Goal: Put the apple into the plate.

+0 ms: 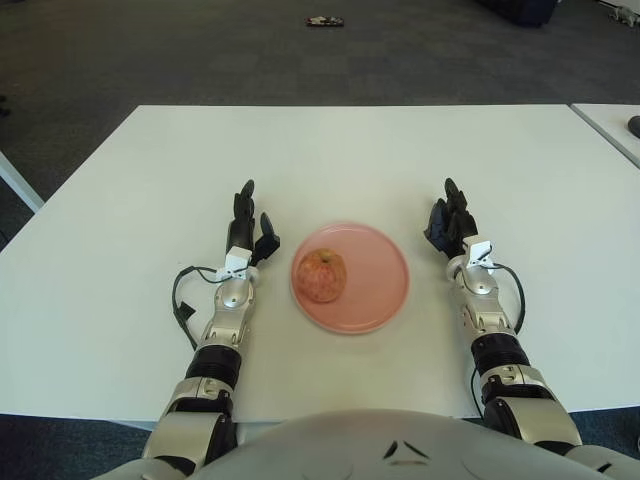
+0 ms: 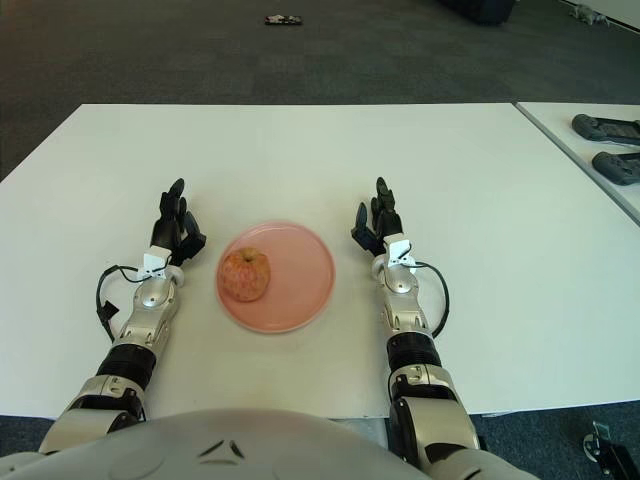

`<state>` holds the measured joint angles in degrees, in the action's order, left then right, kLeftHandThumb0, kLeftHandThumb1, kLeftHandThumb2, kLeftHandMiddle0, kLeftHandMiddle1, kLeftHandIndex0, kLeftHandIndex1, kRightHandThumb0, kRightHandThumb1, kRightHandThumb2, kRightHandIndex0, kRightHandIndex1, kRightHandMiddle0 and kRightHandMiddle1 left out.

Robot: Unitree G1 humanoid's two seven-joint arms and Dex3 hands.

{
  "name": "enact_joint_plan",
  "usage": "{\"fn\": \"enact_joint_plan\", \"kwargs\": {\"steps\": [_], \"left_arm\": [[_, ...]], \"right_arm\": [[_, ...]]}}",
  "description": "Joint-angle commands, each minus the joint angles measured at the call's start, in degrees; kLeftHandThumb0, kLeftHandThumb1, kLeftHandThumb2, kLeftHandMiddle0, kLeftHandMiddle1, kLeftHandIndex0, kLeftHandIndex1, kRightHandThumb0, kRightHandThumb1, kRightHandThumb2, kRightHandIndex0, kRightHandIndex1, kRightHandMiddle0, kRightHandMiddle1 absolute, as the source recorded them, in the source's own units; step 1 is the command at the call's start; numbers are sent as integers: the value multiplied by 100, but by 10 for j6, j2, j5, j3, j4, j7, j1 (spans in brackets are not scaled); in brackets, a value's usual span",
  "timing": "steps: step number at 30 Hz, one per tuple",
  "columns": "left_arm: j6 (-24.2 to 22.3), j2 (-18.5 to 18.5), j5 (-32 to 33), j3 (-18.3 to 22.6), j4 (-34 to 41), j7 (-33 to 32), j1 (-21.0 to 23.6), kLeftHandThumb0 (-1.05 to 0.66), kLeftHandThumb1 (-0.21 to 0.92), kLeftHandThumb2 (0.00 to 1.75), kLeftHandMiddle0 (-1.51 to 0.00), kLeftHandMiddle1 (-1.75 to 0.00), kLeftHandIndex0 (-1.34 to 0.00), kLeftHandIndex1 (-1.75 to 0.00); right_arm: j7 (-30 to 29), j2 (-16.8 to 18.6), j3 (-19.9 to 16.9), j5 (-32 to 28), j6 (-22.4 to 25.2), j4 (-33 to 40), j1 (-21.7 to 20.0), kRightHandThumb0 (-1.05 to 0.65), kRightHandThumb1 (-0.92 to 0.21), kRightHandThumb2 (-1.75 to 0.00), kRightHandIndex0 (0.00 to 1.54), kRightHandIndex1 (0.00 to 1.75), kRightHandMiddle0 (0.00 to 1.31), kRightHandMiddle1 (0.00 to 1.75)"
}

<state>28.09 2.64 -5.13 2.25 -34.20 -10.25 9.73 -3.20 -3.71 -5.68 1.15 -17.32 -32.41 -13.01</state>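
- White worktop [image 1: 330, 150] is filling most of the view, with dark floor lying behind it.
- Pink plate [image 1: 380, 290] is sitting near the robot, right between its two hands.
- The apple [image 1: 320, 275] is already lying on the plate, on the plate's left half, so the job is looking done.
- The left hand [image 1: 246, 228] is showing just left of the plate. Its fingers are stretching out straight, pointing away from the robot, and holding nothing.
- The right hand [image 1: 450, 226] is showing just right of the plate. Its fingers are also loose and pointing forward, holding nothing.
- Neither hand is touching the plate or the apple. I think they are keeping to the sides because the apple needs no more help.
- The apple is looking round and small, red with yellow patches, and its top dip is facing up.
- It is sitting by itself, not leaning on the rim, so it is probably not going to roll off.
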Motion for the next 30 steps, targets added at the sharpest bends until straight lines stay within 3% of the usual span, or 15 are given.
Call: {"fn": "enact_joint_plan", "kwargs": {"steps": [1, 15, 30], "left_arm": [[-2, 1, 1, 3, -6, 3, -9, -81, 92, 101, -20, -1, 0, -48], [3, 0, 1, 2, -8, 3, -7, -81, 92, 101, -21, -2, 0, -48], [10, 0, -2, 1, -8, 0, -8, -82, 92, 102, -20, -1, 0, -47]], "right_arm": [[-4, -1, 0, 1, 37, 5, 29, -72, -92, -85, 4, 1, 0, 0], [-8, 1, 15, 10, 83, 77, 58, -70, -92, -80, 8, 3, 2, 2], [28, 0, 23, -1, 34, 59, 61, -75, -92, -86, 7, 2, 0, 10]]}}
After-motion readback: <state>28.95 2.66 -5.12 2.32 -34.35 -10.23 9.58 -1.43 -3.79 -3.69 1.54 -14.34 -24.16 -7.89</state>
